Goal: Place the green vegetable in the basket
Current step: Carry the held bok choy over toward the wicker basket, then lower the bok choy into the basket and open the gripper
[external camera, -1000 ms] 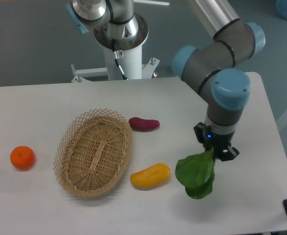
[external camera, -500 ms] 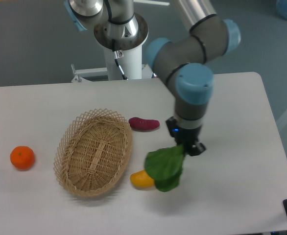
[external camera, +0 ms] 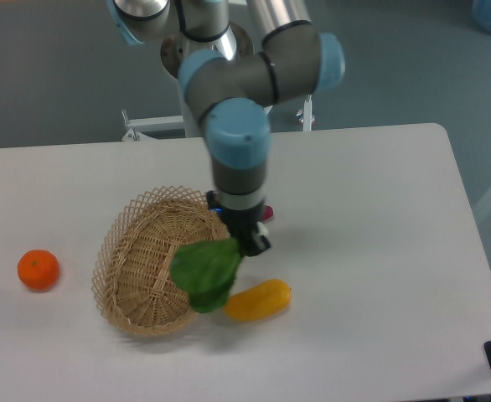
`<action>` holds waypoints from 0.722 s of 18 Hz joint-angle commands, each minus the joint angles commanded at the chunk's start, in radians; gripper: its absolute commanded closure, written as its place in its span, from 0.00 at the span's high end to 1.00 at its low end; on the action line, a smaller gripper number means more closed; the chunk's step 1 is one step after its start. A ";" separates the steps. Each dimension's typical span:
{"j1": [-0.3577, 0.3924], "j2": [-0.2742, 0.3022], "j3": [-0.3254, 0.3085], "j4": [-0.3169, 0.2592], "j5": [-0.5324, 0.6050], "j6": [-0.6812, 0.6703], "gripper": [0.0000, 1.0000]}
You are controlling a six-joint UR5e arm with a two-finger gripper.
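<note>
The floppy dark green leafy vegetable (external camera: 205, 274) hangs just below and to the left of the black two-finger gripper (external camera: 247, 240), whose fingers are clamped on its stalk end. Its leaves dangle over the right side of the oval tan woven wicker basket (external camera: 145, 264), beside the gripper. The grey-and-blue arm (external camera: 239, 146) reaches straight down, wrist vertical. A yellow pepper-shaped toy (external camera: 259, 301) lies just below the gripper.

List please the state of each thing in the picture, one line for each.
gripper: shut on the green vegetable, above the basket's right rim.
green vegetable: held, hanging over the basket.
basket: upright on table, nothing resting inside.
yellow pepper: lying on table.
purple sweet potato: mostly hidden behind the arm.
orange: resting on table.
</note>
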 joint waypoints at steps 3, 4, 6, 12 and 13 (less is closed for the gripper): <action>-0.048 0.000 -0.060 0.089 0.003 -0.003 0.24; -0.060 -0.002 -0.078 0.122 0.002 -0.009 0.27; -0.087 -0.015 -0.091 0.150 0.002 -0.028 0.32; -0.111 -0.034 -0.107 0.152 0.003 -0.057 0.40; -0.115 -0.037 -0.111 0.152 0.003 -0.057 0.43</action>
